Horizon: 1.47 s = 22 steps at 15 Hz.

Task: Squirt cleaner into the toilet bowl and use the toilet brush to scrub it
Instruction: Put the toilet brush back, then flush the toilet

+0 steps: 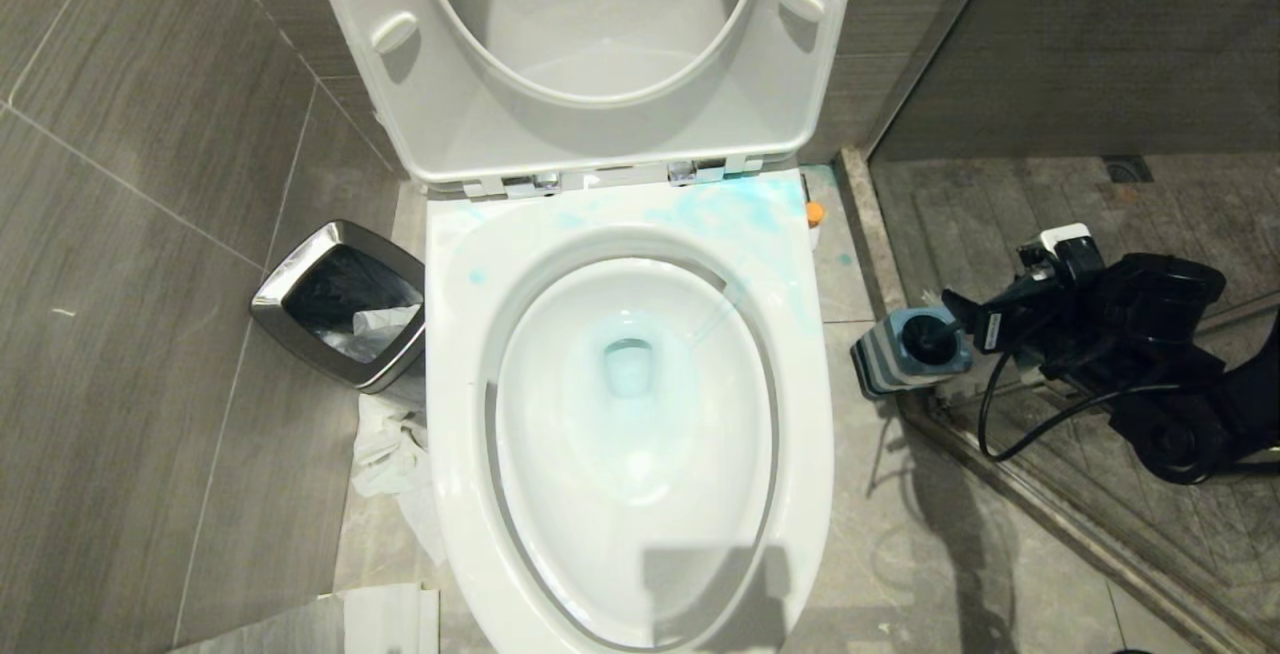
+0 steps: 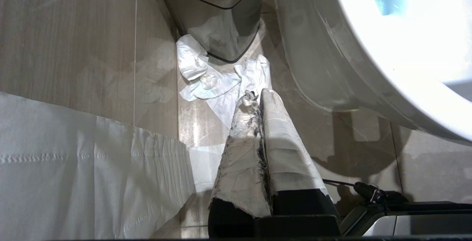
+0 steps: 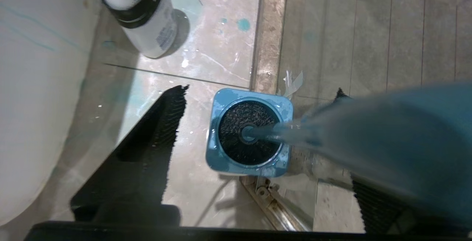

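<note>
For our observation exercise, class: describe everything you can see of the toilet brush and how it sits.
The toilet brush stands head-down in its square blue holder on the floor right of the toilet, by the shower threshold. Its round black bristle head fills the holder's opening; a blue-grey handle rises from the centre toward the right gripper. The gripper's jaws stand apart, one either side of the handle, which lies close against one of them.
</note>
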### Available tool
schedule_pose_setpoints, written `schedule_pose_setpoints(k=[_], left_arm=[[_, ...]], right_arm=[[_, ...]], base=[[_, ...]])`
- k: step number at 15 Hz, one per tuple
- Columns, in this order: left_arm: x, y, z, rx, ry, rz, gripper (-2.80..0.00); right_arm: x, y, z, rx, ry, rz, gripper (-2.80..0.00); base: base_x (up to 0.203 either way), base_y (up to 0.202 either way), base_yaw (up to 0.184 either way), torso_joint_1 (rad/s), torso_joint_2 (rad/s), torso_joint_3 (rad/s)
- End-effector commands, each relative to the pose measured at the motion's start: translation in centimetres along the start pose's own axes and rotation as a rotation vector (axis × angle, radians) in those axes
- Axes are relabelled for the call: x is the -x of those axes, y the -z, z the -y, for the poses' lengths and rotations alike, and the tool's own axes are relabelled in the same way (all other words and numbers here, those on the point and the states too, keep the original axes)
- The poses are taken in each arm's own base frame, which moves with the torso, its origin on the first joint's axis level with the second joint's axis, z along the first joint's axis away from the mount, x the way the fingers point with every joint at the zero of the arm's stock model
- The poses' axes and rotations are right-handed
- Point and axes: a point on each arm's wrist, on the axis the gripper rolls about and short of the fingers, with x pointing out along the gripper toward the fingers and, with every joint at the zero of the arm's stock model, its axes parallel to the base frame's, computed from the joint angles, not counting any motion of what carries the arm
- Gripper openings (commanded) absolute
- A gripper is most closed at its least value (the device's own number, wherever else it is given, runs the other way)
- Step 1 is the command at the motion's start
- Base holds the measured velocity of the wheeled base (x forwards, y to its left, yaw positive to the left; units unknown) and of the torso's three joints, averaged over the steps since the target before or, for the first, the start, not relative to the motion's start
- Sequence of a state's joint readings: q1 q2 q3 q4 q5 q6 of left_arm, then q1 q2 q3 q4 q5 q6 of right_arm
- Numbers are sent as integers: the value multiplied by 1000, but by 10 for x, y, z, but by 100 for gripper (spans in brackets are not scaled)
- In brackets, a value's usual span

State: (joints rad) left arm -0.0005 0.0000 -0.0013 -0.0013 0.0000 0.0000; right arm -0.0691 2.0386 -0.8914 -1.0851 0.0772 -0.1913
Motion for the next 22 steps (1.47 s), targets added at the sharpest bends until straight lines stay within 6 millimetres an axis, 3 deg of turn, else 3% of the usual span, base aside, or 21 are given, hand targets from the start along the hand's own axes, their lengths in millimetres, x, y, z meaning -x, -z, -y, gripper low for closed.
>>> schedule_pose_setpoints(k=[1,6,10,12,15,16,19,22], left_arm=[[0,0,0,0,-1,-1,-280],[0,0,0,0,1,0,-280],[0,0,0,0,0,-1,-280],[0,0,0,0,1,-1,-280],[0,0,0,0,0,1,-280],[0,0,0,0,-1,-1,-280],[0,0,0,0,-1,1,-280],[0,0,0,0,1,1,-280]], right_arm=[[19,-14,1,3,-3,28,0],[75,-27,-1,3,-4,25,0],[126,-59,1,12,0,141,0],[158,-75,0,24,-35,227,0],[211,-76,-6,56,-96,307,0],[224,-74,-8,77,-109,330,-280],[256,-74,-11,105,-108,407,-280],[291,-61,-16,86,-106,453,-280]], base=[[0,0,0,0,0,0],[0,0,0,0,0,0],[0,0,0,0,0,0],[0,0,0,0,0,0],[0,0,0,0,0,0],[0,0,0,0,0,0],[0,0,0,0,0,0],[0,0,0,0,0,0]])
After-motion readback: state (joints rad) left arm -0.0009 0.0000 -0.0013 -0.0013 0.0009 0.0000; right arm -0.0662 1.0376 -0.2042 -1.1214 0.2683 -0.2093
